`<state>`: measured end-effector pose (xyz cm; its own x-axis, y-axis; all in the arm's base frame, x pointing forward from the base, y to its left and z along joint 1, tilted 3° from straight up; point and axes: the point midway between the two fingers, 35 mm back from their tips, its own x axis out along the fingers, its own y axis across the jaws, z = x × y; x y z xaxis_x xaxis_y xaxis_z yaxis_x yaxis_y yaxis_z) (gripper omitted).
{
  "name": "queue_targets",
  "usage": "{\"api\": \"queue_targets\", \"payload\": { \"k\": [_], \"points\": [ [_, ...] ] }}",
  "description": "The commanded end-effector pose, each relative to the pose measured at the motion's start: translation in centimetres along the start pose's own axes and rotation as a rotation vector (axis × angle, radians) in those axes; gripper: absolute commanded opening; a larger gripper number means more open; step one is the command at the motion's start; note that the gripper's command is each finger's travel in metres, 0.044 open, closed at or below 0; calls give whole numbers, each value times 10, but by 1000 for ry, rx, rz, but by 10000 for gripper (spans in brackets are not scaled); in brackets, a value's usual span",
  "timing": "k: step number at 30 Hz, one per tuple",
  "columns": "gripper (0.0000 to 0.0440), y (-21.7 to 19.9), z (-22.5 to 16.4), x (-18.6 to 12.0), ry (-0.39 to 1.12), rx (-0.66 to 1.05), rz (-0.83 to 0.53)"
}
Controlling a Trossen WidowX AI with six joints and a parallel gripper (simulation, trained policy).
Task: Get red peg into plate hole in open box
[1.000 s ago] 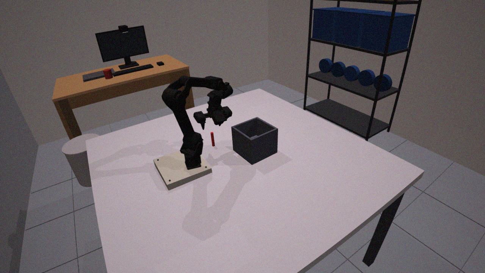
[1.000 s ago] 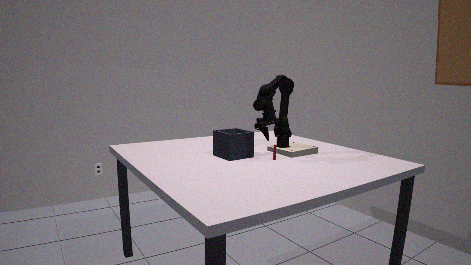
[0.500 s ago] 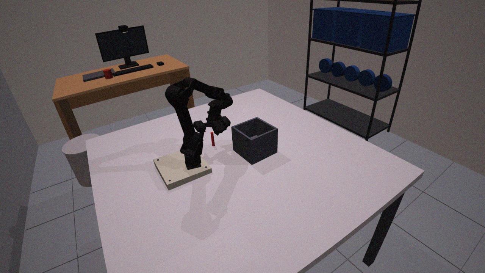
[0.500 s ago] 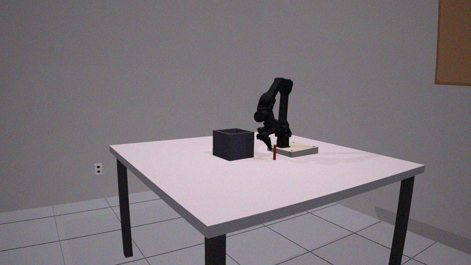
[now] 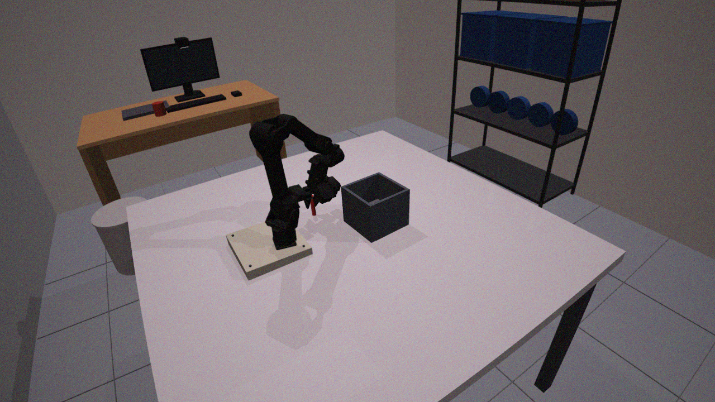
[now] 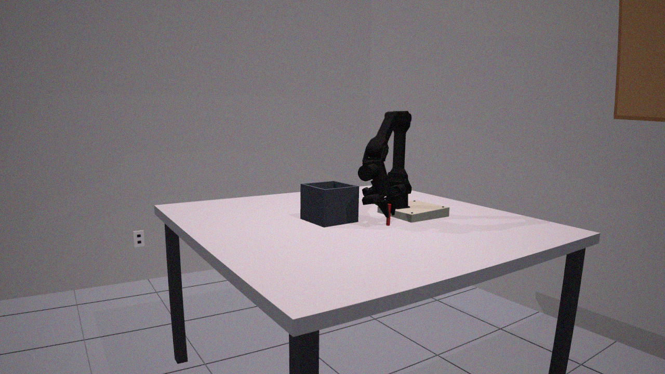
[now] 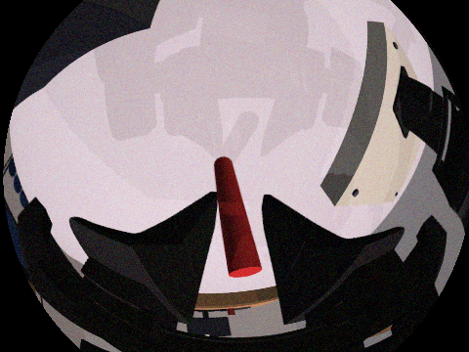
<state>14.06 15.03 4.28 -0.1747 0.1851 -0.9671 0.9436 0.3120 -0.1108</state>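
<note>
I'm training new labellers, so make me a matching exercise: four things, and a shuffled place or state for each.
Things
1. slim red cylindrical peg
2. dark blue-grey box
3. cream square plate
4. pale tapered bin

Places or states
A. on the floor, beside the table
B. between the fingers of the black gripper
C. four-walled, top open
D. under the arm's foot

Right pairs: 1-B, 2-C, 3-D, 4-A

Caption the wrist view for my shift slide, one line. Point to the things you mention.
Wrist view: the red peg (image 5: 313,205) (image 6: 388,214) (image 7: 237,220) stands between the parted fingers, a light gap showing on the right.
</note>
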Motion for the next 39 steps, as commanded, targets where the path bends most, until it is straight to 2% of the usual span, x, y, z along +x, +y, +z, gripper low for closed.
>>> {"api": "queue_targets", "payload": {
  "k": [1,3,19,29,39],
  "points": [
    [31,4,-1,4,-1,-30,-4],
    [0,4,-3,3,5,-45,-3],
    [0,21,-31,-42,140,-90,157],
    [0,30,-36,-89,165,-151,286],
    [0,34,-22,-144,106,-199,426]
  ]
}}
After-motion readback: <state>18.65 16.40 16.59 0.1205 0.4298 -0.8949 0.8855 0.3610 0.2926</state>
